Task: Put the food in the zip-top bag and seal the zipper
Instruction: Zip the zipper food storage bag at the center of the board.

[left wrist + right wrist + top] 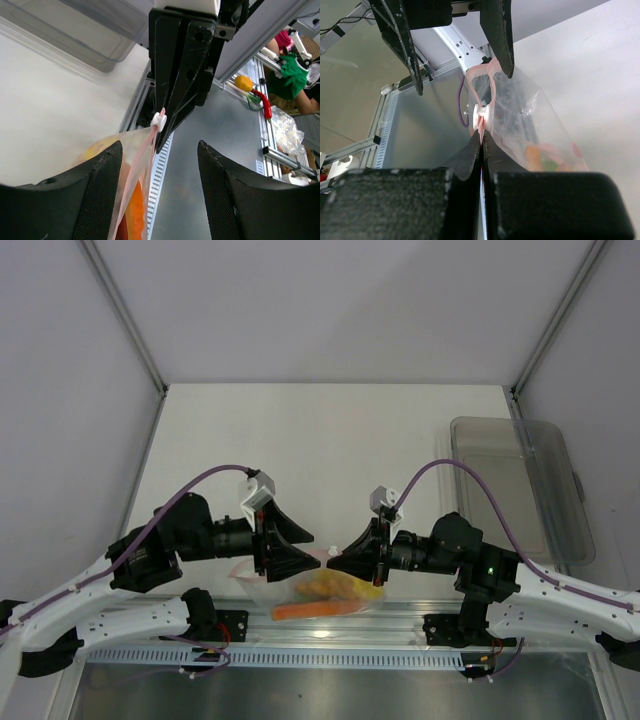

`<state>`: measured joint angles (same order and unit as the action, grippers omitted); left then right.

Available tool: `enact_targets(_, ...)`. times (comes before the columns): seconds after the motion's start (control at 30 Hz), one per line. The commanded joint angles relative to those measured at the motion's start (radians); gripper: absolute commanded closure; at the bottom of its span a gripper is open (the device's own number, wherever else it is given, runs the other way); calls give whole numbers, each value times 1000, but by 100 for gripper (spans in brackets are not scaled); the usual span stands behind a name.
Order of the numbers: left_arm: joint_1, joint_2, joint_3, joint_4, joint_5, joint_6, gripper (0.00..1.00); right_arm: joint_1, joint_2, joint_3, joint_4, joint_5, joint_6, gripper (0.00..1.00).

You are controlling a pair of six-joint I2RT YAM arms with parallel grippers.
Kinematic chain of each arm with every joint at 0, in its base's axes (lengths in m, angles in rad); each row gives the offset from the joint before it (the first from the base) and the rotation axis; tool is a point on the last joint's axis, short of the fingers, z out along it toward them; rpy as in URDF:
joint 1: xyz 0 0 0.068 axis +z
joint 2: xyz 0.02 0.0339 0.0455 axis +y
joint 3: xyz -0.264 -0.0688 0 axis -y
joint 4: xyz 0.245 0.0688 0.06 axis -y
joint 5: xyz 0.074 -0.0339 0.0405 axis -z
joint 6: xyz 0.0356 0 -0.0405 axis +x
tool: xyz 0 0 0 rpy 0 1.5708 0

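The zip-top bag hangs above the table's near edge between my two grippers, with the food inside: yellow pieces and a long orange piece. My right gripper is shut on the pink zipper just behind its white slider. My left gripper is open; the zipper strip runs between its fingers, close to the left pad. Orange food shows through the bag. In the top view, the left gripper and right gripper face each other over the bag.
A rigid grey-clear tray stands at the right, also in the left wrist view. An aluminium rail runs along the near edge just below the bag. The cell walls close in the back and sides.
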<state>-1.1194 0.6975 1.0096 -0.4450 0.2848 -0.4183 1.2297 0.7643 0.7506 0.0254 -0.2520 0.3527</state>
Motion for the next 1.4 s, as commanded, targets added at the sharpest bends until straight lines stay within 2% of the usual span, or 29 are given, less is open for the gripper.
enact_targets(0.0, 1, -22, -19, 71, -42, 0, 36, 8, -6, 24, 57, 8, 14, 100)
enact_targets(0.13, 1, -24, -22, 72, -47, 0, 40, 7, -2, 21, 64, 8, 14, 100)
enact_targets(0.27, 3, -26, -31, 74, -45, 4, 48, 7, 10, 20, 71, -1, 12, 100)
enact_targets(0.43, 7, -23, -35, 88, -15, 0, 50, 7, 13, 23, 77, -9, 15, 100)
enact_targets(0.6, 10, 2, -35, 115, 22, -7, 42, 8, 15, 24, 85, -29, 14, 100)
enact_targets(0.77, 18, 30, -40, 144, 54, -1, 29, 7, 20, 27, 87, -46, 19, 100)
enact_targets(0.9, 23, 65, -39, 173, 88, 6, 29, 8, 21, 27, 96, -58, 20, 100)
enact_targets(1.0, 24, 80, -34, 184, 102, 4, 33, 8, 21, 30, 94, -61, 23, 100)
enact_targets(1.23, 32, 100, -45, 193, 137, 4, 53, 8, 17, 33, 97, -47, 26, 100)
enact_targets(1.37, 35, 85, -60, 193, 145, 0, 61, 8, 15, 29, 96, -32, 31, 100)
